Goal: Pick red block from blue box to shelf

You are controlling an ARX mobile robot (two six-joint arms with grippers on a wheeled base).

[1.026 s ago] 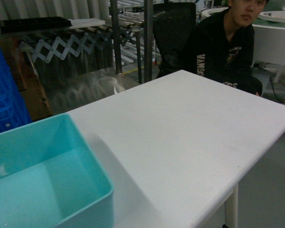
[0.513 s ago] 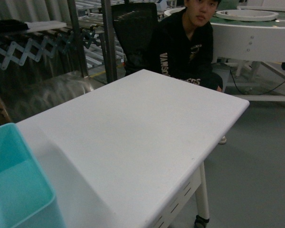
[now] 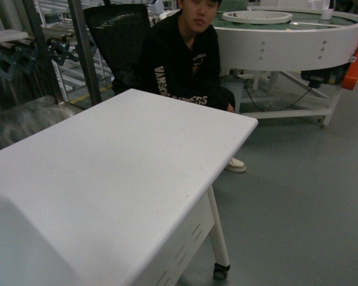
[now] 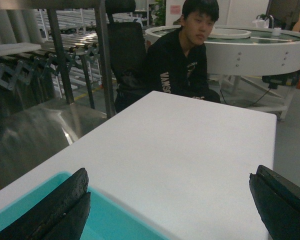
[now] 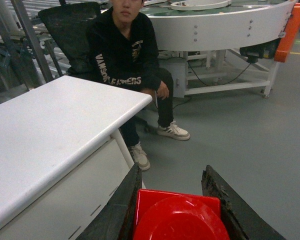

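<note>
In the right wrist view, my right gripper (image 5: 172, 170) is shut on the red block (image 5: 177, 215), a glossy red brick with a round stud. It hangs over grey floor, right of the white table (image 5: 50, 120). In the left wrist view my left gripper (image 4: 170, 175) is wide open and empty. It is above the near rim of the turquoise blue box (image 4: 115, 222), which stands on the table (image 4: 190, 140). The steel shelf (image 4: 102, 55) stands behind the table at the left, with a shiny tier (image 4: 35, 130). The head view shows neither gripper nor the box.
A person in black (image 3: 179, 65) sits at the table's far end beside a black chair (image 3: 116, 36). A round white conveyor (image 3: 286, 36) stands at the back right. Grey floor (image 3: 298, 196) spreads right of the table (image 3: 107, 161).
The head view has swung to the right. The blue box slid out of it on the left, and more floor and the round conveyor came in.
</note>
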